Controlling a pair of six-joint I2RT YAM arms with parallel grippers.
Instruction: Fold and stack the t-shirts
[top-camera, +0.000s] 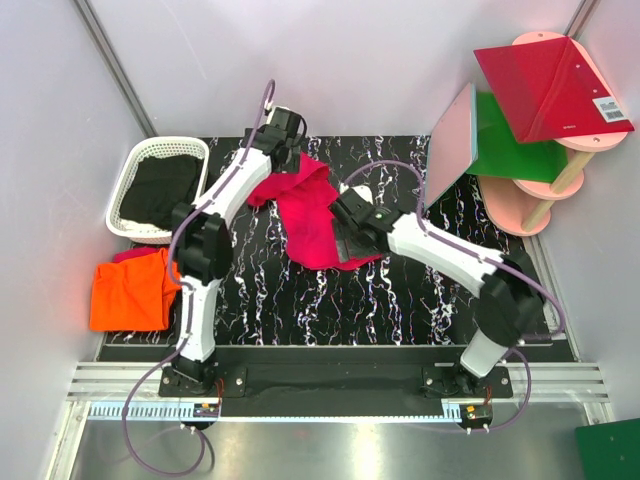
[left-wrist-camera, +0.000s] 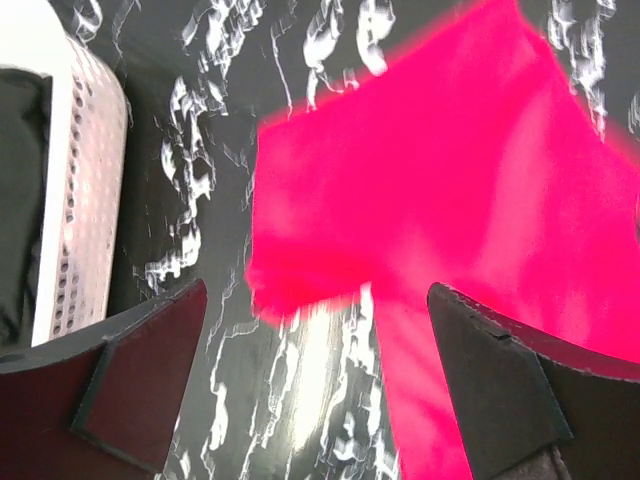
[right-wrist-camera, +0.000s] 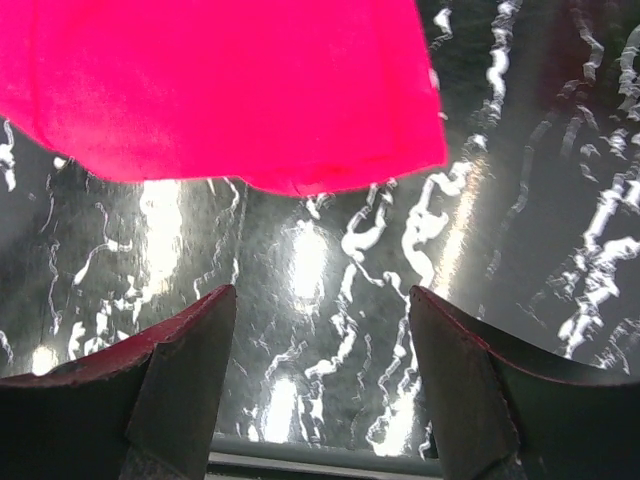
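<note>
My left claw (left-wrist-camera: 318, 295) gapes wide and empty, well above the sleeve edge of the hot pink t-shirt (left-wrist-camera: 450, 180). My right claw (right-wrist-camera: 322, 295) is open less wide and holds nothing, above bare bench (right-wrist-camera: 330, 380) just short of the shirt's hem. The orange t-shirt (top-camera: 130, 290) looks folded at the near left. The pink one lies rumpled mid-bench, neither folded nor stacked, so I judge the job roughly half done.

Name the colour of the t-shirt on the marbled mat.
Hot pink t-shirt; top external view shows it best.
</note>
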